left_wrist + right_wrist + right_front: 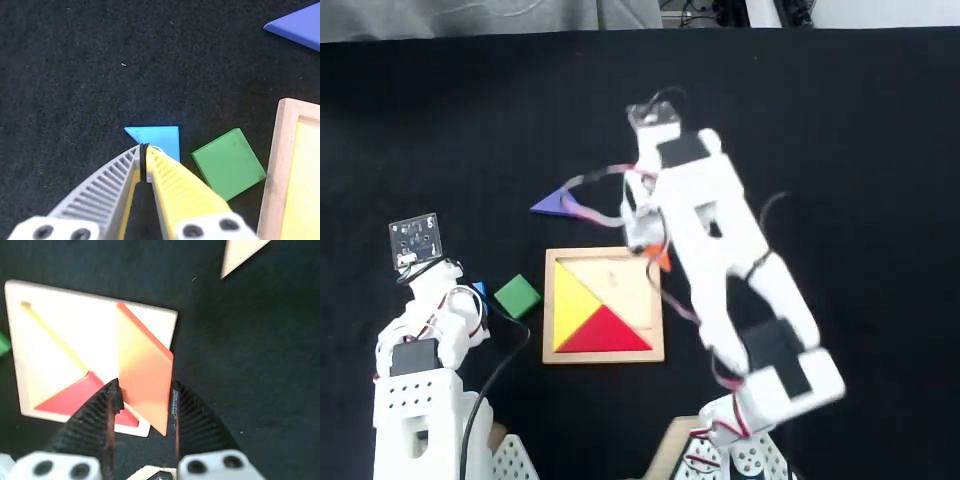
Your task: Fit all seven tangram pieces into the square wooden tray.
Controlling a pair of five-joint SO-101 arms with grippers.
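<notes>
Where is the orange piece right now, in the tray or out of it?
Out. The right gripper is shut on the orange piece, holding it over the tray edge, not lying inside.

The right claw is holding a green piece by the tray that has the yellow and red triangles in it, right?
Not quite: the right gripper holds an orange parallelogram, not a green piece, as the right wrist view shows. It is by the wooden tray with the yellow triangle and red triangle in it.
</notes>
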